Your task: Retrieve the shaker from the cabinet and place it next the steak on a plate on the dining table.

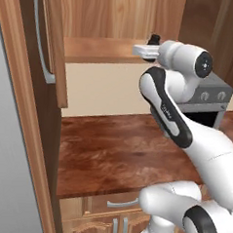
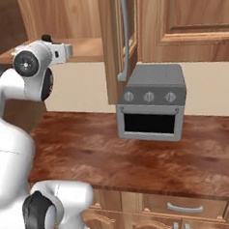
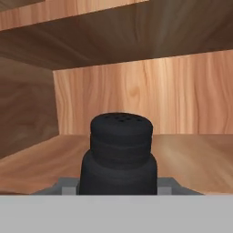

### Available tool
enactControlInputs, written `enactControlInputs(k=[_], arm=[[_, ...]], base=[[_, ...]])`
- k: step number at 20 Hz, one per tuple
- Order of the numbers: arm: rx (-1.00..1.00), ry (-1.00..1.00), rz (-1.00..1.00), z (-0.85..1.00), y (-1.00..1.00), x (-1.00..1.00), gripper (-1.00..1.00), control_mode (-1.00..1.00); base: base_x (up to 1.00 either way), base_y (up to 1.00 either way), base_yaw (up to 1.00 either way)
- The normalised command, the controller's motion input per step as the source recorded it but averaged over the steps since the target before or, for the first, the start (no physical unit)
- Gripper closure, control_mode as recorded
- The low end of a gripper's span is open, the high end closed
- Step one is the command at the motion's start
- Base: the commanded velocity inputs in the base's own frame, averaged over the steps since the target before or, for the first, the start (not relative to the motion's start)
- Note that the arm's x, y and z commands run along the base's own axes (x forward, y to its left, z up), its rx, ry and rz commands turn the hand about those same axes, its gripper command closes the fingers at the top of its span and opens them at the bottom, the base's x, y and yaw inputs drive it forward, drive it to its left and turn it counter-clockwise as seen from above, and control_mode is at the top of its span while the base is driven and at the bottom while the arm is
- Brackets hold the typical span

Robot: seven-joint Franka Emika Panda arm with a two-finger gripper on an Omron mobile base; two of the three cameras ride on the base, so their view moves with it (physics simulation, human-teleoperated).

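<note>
shaker (image 3: 120, 154) base hidden, jaws closed on it

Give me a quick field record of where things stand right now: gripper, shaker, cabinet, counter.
gripper: shut on the shaker, reaching into the cabinet at shelf height
shaker: black, upright, at the shelf's front
cabinet: door swung open, curved silver handle showing
shelf: bare wood around the shaker
toaster oven: grey, on the counter below the cabinet
counter: reddish-brown top
next step: likely draw the shaker out of the cabinet
</note>
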Motion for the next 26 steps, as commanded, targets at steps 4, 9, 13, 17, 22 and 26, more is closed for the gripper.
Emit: enactControlInputs(k=[4,9,13,17,22,26], arm=[[0.00,0.17,0.00,-0.04,-0.39,-1.00,1.00,-1.00],[0.00,0.11,0.00,-0.37,-0.22,-1.00,1.00,-1.00],[0.00,0.11,0.00,-0.45,-0.13,-1.00,1.00,-1.00],[0.00,0.07,-0.01,-0.77,-0.01,-1.00,1.00,-1.00],[-0.01,0.05,-0.01,-0.40,0.00,-0.40,1.00,1.00],[0.00,0.00,0.00,0.00,0.00,0.00,1.00,1.00]], base=[[0.00,0.00,0.00],[0.00,0.00,0.00],[0.00,0.00,0.00],[0.00,0.00,0.00],[-0.60,-0.13,-0.01],[-1.00,-0.31,0.00]])
